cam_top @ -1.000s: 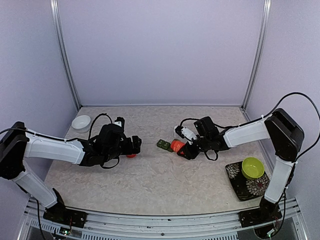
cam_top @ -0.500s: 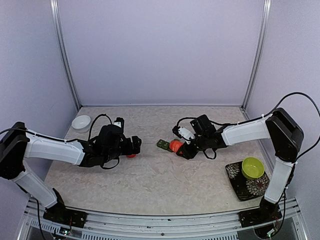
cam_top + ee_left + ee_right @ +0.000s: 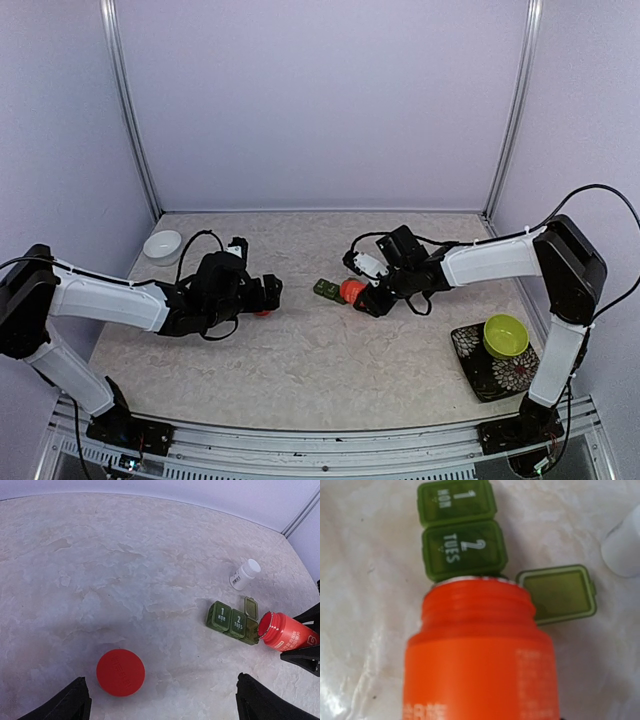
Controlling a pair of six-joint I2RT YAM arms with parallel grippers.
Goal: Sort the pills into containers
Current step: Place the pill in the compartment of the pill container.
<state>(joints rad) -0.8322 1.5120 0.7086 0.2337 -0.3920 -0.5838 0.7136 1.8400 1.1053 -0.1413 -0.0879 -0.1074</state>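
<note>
The green pill box, the containers (image 3: pixel 232 622) (image 3: pixel 327 290), lies mid-table. Its "1 MON" and "2 TUES" lids (image 3: pixel 460 535) are closed and the third lid (image 3: pixel 560 592) stands flipped open. My right gripper (image 3: pixel 370 299) is shut on the red-orange bottle (image 3: pixel 480 655) (image 3: pixel 287 632). The bottle is tipped on its side with its uncapped mouth over the open third compartment. No pills show in any view. My left gripper (image 3: pixel 162 705) (image 3: pixel 270 293) hangs open above the table. The bottle's red cap (image 3: pixel 120 672) lies flat below its fingers, toward the left one.
A small white bottle (image 3: pixel 244 574) (image 3: pixel 625 545) lies just beyond the pill box. A white bowl (image 3: pixel 162 246) sits at the back left. A lime-green bowl (image 3: pixel 505 335) rests on a dark flowered plate (image 3: pixel 475 368) at the front right.
My right gripper has kept the tipped bottle over the pill box. The left arm has barely moved.
</note>
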